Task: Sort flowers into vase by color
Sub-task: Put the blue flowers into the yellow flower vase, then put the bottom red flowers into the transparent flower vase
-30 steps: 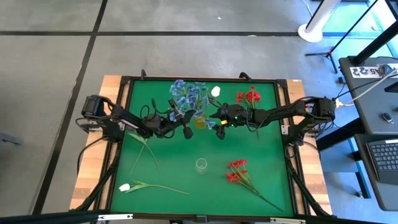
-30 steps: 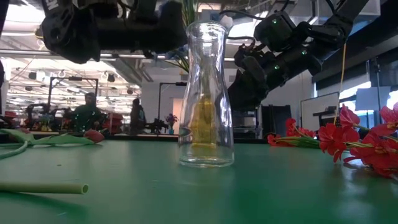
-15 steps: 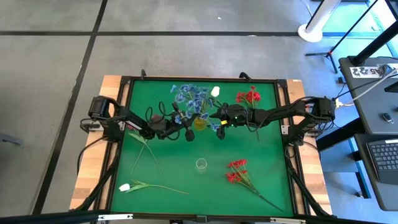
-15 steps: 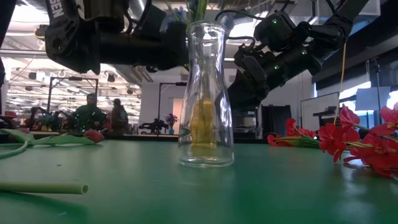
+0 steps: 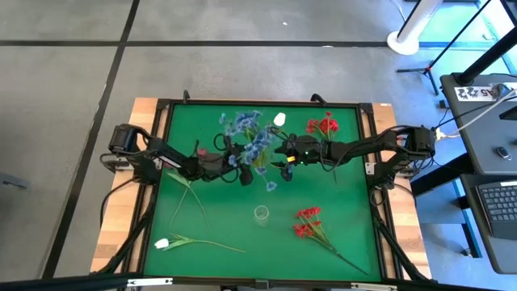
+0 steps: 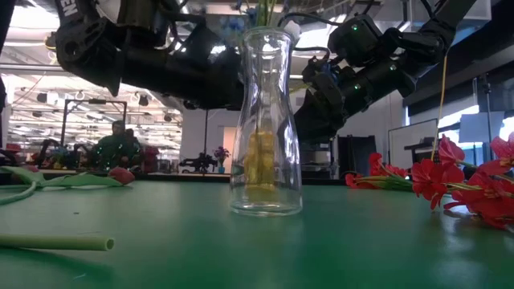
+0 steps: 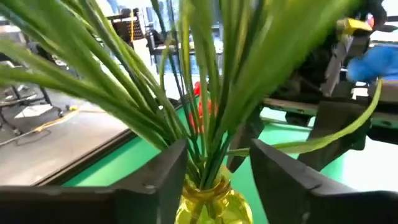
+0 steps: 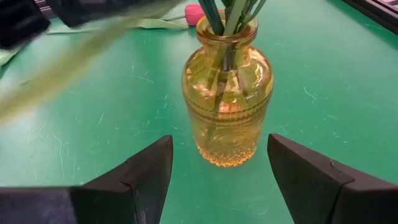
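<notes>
A bunch of blue flowers [image 5: 250, 137] stands in a yellow glass vase [image 8: 227, 93], its green stems [image 7: 205, 124] rising from the neck. My left gripper [image 7: 214, 171] is open at that neck, one finger on each side of the stems. My right gripper [image 8: 221, 180] is open just to the vase's right, level with its belly and apart from it. On the table lie a red spray [image 5: 311, 226], a white tulip [image 5: 161, 242] and a pink bud [image 8: 194, 12]. More red flowers [image 5: 323, 125] show at the back right. My left gripper stands level around the stems just above the vase's neck [image 7: 202, 186], coming from the table's left. A gap shows beside one finger [image 7: 280, 174]. Whether the other finger [image 7: 168, 171] touches the stems I cannot tell.
A clear glass vase [image 5: 261, 213] stands toward the table's near side. A loose green stem [image 5: 190, 194] lies at the left. A white bud [image 5: 279, 119] shows at the back behind the blue flowers. People stand in the room beyond the table [image 6: 120, 144].
My left gripper has opened and let go of the blue flowers' stems. The bunch stays in the yellow vase, and its blossoms have spread out and tipped toward the table's near right.
</notes>
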Robot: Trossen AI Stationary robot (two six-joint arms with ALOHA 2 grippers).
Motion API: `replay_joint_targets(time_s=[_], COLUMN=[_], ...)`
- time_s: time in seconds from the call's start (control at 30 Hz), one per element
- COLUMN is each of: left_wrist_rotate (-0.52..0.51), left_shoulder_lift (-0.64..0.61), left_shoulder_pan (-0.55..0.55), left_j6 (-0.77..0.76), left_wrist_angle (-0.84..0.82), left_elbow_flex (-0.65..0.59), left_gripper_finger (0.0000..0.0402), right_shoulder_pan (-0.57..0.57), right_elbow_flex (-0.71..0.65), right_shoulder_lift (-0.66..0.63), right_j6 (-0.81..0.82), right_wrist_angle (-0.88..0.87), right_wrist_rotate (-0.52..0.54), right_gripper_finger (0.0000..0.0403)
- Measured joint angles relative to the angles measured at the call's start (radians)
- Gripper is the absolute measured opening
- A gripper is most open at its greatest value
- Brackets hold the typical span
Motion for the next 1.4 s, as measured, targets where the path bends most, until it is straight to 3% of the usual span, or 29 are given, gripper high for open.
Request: replay_joint_targets(time_s=[0.27,0.67,0.83,1.03,1.23,1.4], left_wrist_rotate=[-0.015,0.024,0.144,0.185,0.284,0.397], left_shoulder_lift=[-0.161,-0.496,-0.637,-0.744,-0.786,-0.774], left_shoulder_pan=[0.0,-0.045,-0.081,-0.115,-0.116,-0.116], left_j6=[-0.073,-0.291,-0.443,-0.572,-0.717,-0.787], left_wrist_angle=[-0.242,-0.82,-1.032,-1.262,-1.494,-1.604], left_elbow_flex=[0.0,0.0,0.0,0.0,0.0,0.0], left_gripper_finger=[0.0236,0.024,0.0236,0.0222,0.0218,0.0218], right_shoulder_pan=[0.0,-0.005,-0.035,-0.032,-0.033,-0.02], right_elbow_flex=[0.0,0.002,0.045,0.102,0.105,0.106], right_shoulder_lift=[0.0,-0.012,-0.086,-0.211,-0.332,-0.42], right_j6=[0.0,-0.04,-0.055,-0.053,0.022,0.125], right_wrist_angle=[-0.001,-0.069,-0.337,-0.673,-0.923,-1.031], right_wrist_rotate=[0.0,0.0,0.004,0.069,0.151,0.116], right_gripper_finger=[0.0261,0.0261,0.0261,0.0261,0.0261,0.0261])
